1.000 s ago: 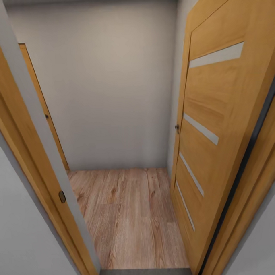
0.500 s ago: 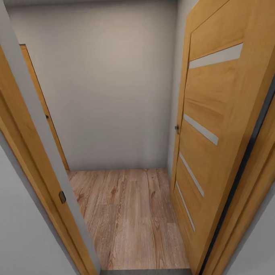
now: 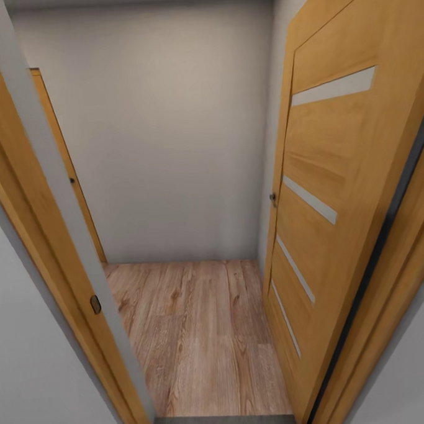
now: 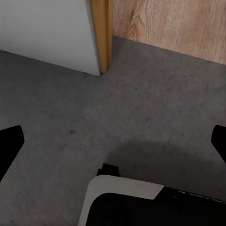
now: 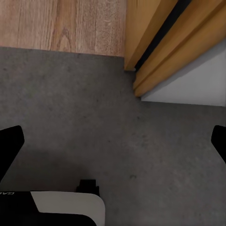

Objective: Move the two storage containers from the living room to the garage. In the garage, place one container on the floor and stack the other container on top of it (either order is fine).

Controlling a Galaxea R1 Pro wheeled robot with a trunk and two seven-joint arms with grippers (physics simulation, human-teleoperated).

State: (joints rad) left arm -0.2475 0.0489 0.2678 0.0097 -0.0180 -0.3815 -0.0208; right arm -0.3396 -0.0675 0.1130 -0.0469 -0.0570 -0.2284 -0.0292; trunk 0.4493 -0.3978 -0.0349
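Biggest risk imo is clipping the open door (image 3: 335, 187) or the door frame (image 3: 56, 201) squeezing thru this narrow doorway onto the wood floor (image 3: 200, 337). Both sets of jaws are spread wide, holding nothing, just hanging over the grey floor (image 4: 141, 117). No orange containers anywhere here, so they're yet to be fetched.

The open door (image 3: 335, 187) at 3 o'clock in the head view is honey-coloured wood with a smooth satin sheen, set with matt pale-grey strips. The door frame (image 3: 64, 244) at 9 o'clock has the same wood finish. The plank flooring (image 3: 200, 337) at 6 o'clock is light wood, grained and knotted, matt. The back wall (image 3: 164, 127) is flat, matt off-white. In the wrist views, the floor (image 4: 141, 113) is dark grey, rough, speckled like concrete.
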